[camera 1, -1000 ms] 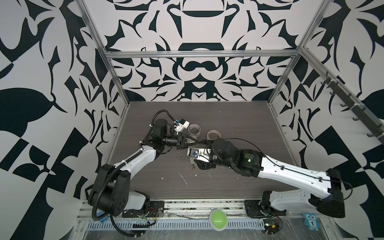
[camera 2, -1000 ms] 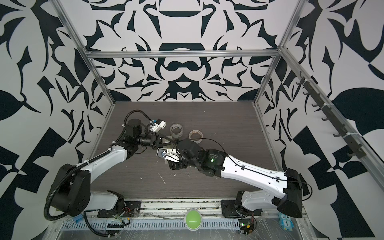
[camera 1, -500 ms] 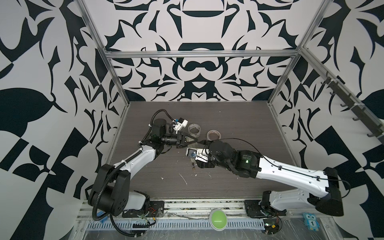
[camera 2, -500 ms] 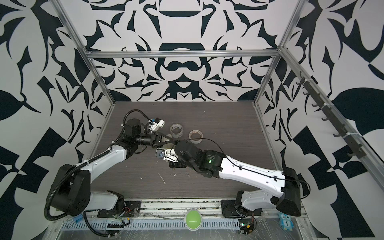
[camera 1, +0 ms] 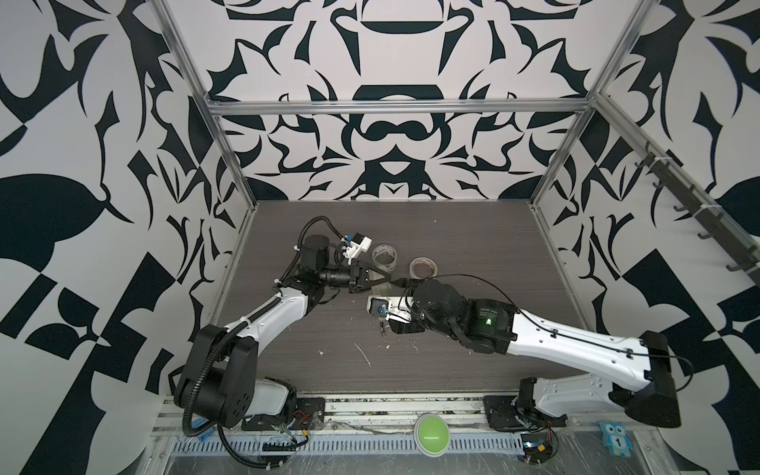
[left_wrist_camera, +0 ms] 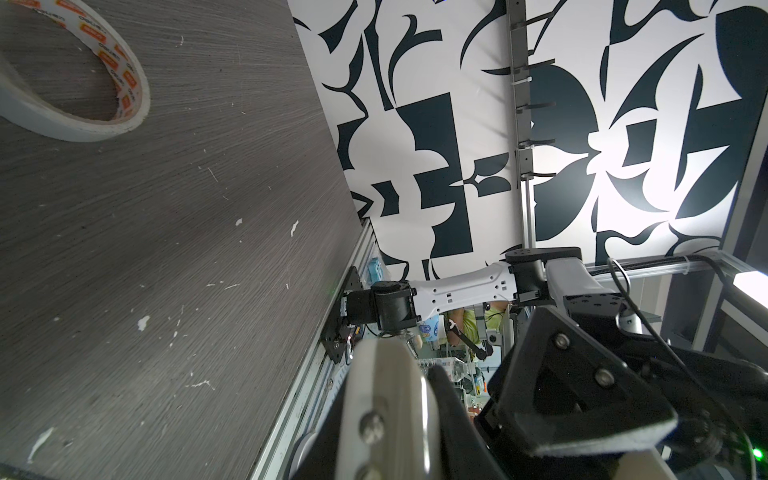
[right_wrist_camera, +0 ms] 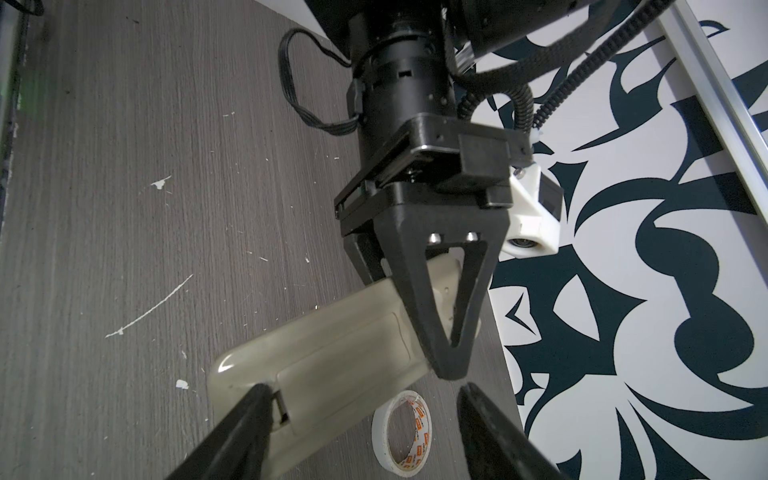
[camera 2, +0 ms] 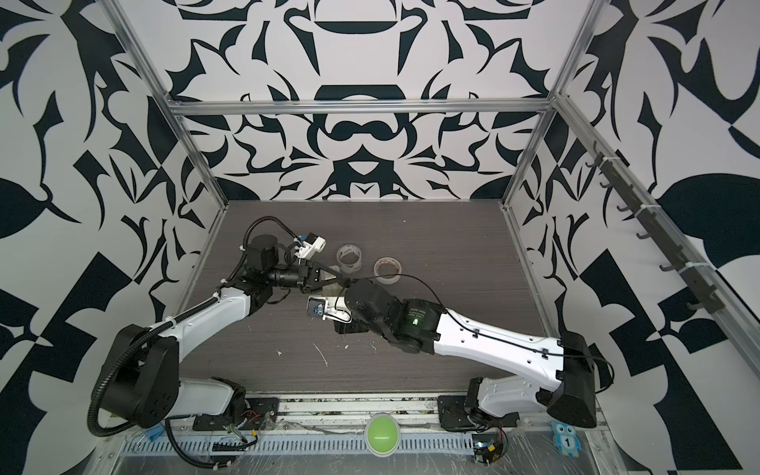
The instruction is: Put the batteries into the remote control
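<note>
The remote control (right_wrist_camera: 332, 357), cream-white, hangs above the table with its back and battery cover facing the right wrist camera. My left gripper (right_wrist_camera: 440, 357) is shut on one end of it, and in a top view its fingers reach right (camera 1: 392, 281). My right gripper (right_wrist_camera: 363, 388) is open around the remote's free end, one finger (right_wrist_camera: 249, 415) resting by the cover's notch. It sits just right of the left gripper (camera 1: 405, 288) in that top view. One battery (camera 1: 383, 330), thin and dark, lies on the table below the right wrist. The left wrist view shows the remote edge-on (left_wrist_camera: 386, 415).
Two tape rolls stand behind the grippers, a clear one (camera 1: 384, 257) and a white one with orange print (camera 1: 423, 267) (right_wrist_camera: 401, 432). White flecks (camera 1: 364, 354) dot the dark table. Patterned walls close in the left, right and back.
The right gripper has shifted slightly left toward the remote and its jaws have narrowed a little. The left arm holds the remote where it was.
</note>
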Controlling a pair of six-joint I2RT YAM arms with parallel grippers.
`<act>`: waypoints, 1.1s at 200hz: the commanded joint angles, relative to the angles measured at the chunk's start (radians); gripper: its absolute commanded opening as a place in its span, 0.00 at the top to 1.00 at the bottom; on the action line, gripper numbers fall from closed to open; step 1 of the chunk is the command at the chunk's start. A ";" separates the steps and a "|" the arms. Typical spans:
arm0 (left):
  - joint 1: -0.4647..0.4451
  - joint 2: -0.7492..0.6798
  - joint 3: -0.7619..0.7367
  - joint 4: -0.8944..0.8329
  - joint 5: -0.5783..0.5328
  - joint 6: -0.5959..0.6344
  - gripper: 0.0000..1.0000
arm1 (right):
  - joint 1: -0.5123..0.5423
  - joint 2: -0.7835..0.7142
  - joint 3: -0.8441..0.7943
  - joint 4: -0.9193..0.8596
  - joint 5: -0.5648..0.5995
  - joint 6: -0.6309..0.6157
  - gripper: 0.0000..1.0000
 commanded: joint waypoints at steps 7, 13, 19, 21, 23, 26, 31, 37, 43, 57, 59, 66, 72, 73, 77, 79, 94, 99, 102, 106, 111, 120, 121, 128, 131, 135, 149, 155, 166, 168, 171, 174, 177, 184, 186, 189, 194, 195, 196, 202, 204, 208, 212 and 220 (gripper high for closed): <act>-0.006 -0.005 0.006 0.000 0.054 -0.003 1.00 | -0.003 -0.038 0.005 0.105 0.056 -0.012 0.26; -0.007 -0.005 0.006 -0.001 0.055 -0.003 1.00 | 0.000 -0.041 0.003 0.109 0.057 -0.014 0.27; -0.006 -0.005 0.006 -0.002 0.055 -0.003 1.00 | 0.001 -0.042 0.003 0.112 0.059 -0.016 0.27; -0.006 -0.004 0.006 -0.002 0.055 -0.002 1.00 | 0.000 -0.044 0.003 0.112 0.061 -0.016 0.27; -0.006 -0.004 0.006 -0.001 0.055 -0.001 1.00 | 0.001 -0.045 0.003 0.113 0.061 -0.018 0.27; -0.006 -0.003 0.005 -0.001 0.055 -0.001 1.00 | 0.001 -0.046 0.002 0.114 0.061 -0.019 0.27; -0.007 -0.003 0.006 -0.001 0.055 -0.001 1.00 | 0.002 -0.049 0.002 0.116 0.060 -0.019 0.27; -0.006 -0.003 0.006 -0.002 0.055 -0.002 1.00 | 0.003 -0.050 0.002 0.118 0.060 -0.021 0.27; -0.007 -0.004 0.006 -0.003 0.055 -0.002 1.00 | 0.001 -0.053 0.002 0.118 0.060 -0.021 0.27; -0.006 -0.001 0.006 -0.003 0.055 -0.002 1.00 | 0.005 -0.060 0.003 0.111 0.049 -0.021 0.27; -0.006 -0.001 0.006 -0.003 0.055 -0.001 1.00 | 0.006 -0.061 0.003 0.109 0.046 -0.021 0.27; -0.005 -0.001 0.006 -0.006 0.055 0.000 1.00 | 0.006 -0.067 0.005 0.096 0.029 -0.018 0.27; -0.006 -0.002 0.007 -0.010 0.055 0.004 1.00 | 0.006 -0.072 0.009 0.078 0.007 -0.013 0.26; -0.006 -0.001 0.006 -0.011 0.055 0.004 1.00 | 0.006 -0.073 0.009 0.074 0.002 -0.012 0.26; -0.005 -0.002 0.007 -0.016 0.054 0.009 1.00 | 0.006 -0.074 0.016 0.053 -0.020 -0.008 0.25; -0.006 -0.002 0.007 -0.020 0.054 0.011 1.00 | 0.006 -0.073 0.021 0.040 -0.032 -0.005 0.25; -0.007 -0.006 0.013 -0.052 0.050 0.036 1.00 | 0.005 -0.062 0.056 -0.039 -0.113 0.011 0.25; -0.007 -0.007 0.016 -0.060 0.051 0.042 1.00 | 0.005 -0.058 0.062 -0.054 -0.124 0.014 0.25; -0.007 -0.007 0.016 -0.062 0.051 0.044 1.00 | 0.006 -0.057 0.063 -0.058 -0.129 0.015 0.25; -0.007 -0.009 0.017 -0.065 0.051 0.047 1.00 | 0.005 -0.056 0.062 -0.061 -0.133 0.016 0.25; -0.009 -0.011 0.017 -0.066 0.051 0.049 1.00 | 0.006 -0.056 0.060 -0.063 -0.136 0.016 0.25; -0.011 -0.015 0.016 -0.068 0.051 0.054 1.00 | 0.005 -0.054 0.058 -0.063 -0.141 0.017 0.25; -0.012 -0.014 0.017 -0.069 0.052 0.054 1.00 | 0.006 -0.053 0.057 -0.063 -0.142 0.017 0.25; -0.014 -0.016 0.017 -0.078 0.050 0.061 1.00 | 0.005 -0.050 0.061 -0.065 -0.149 0.017 0.25; -0.015 -0.018 0.018 -0.083 0.051 0.066 1.00 | 0.006 -0.048 0.063 -0.068 -0.152 0.016 0.25; -0.016 -0.020 0.018 -0.091 0.049 0.072 1.00 | 0.005 -0.045 0.067 -0.071 -0.157 0.018 0.25; -0.021 -0.023 0.021 -0.114 0.048 0.089 1.00 | 0.006 -0.035 0.075 -0.080 -0.167 0.017 0.25; -0.022 -0.022 0.021 -0.116 0.048 0.092 1.00 | 0.006 -0.031 0.075 -0.082 -0.167 0.017 0.25; -0.023 -0.025 0.023 -0.118 0.049 0.093 1.00 | 0.006 -0.026 0.075 -0.085 -0.169 0.016 0.25; -0.024 -0.025 0.024 -0.118 0.050 0.093 1.00 | 0.005 -0.025 0.075 -0.086 -0.168 0.015 0.25; -0.023 -0.024 0.024 -0.117 0.048 0.093 1.00 | 0.005 -0.024 0.075 -0.085 -0.166 0.016 0.25; -0.024 -0.025 0.023 -0.119 0.048 0.093 1.00 | 0.006 -0.022 0.075 -0.086 -0.164 0.016 0.25; -0.023 -0.024 0.023 -0.118 0.049 0.093 1.00 | 0.006 -0.021 0.077 -0.086 -0.163 0.015 0.25; -0.023 -0.025 0.023 -0.118 0.049 0.093 1.00 | 0.006 -0.017 0.076 -0.086 -0.157 0.015 0.25; -0.023 -0.025 0.023 -0.118 0.049 0.093 1.00 | 0.006 -0.017 0.076 -0.086 -0.156 0.015 0.25; -0.025 -0.025 0.024 -0.117 0.050 0.094 1.00 | 0.006 -0.015 0.076 -0.086 -0.153 0.014 0.25; -0.026 -0.024 0.024 -0.117 0.051 0.094 1.00 | 0.005 -0.013 0.077 -0.084 -0.151 0.013 0.25; -0.025 -0.024 0.024 -0.118 0.051 0.094 1.00 | 0.005 -0.012 0.077 -0.083 -0.150 0.012 0.25; -0.026 -0.025 0.025 -0.118 0.051 0.095 1.00 | 0.005 -0.012 0.077 -0.083 -0.149 0.013 0.25; -0.025 -0.024 0.026 -0.118 0.052 0.096 1.00 | 0.006 -0.010 0.079 -0.086 -0.146 0.012 0.26; -0.025 -0.023 0.027 -0.119 0.052 0.096 1.00 | 0.005 -0.009 0.079 -0.085 -0.145 0.012 0.26; -0.025 -0.022 0.029 -0.120 0.052 0.097 1.00 | 0.006 -0.008 0.079 -0.085 -0.144 0.012 0.26; -0.025 -0.020 0.030 -0.121 0.052 0.099 1.00 | 0.006 -0.007 0.079 -0.086 -0.144 0.010 0.26; -0.026 -0.016 0.032 -0.123 0.053 0.099 1.00 | 0.005 -0.010 0.078 -0.086 -0.144 0.009 0.26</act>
